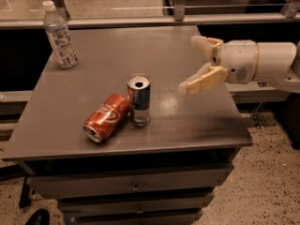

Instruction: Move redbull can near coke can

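Observation:
The redbull can [139,100] stands upright near the front middle of the grey table [103,60]. The coke can [106,117] lies on its side right beside it, to its left, touching or nearly touching. My gripper [194,63] is open and empty, hovering above the table's right side, well to the right of the redbull can. One finger [202,80] points toward the cans; the other finger [205,43] is farther back.
A clear plastic water bottle [59,35] with a white cap stands at the table's back left corner. The table has drawers below its front edge [136,187]. A rail and glass partition run behind the table.

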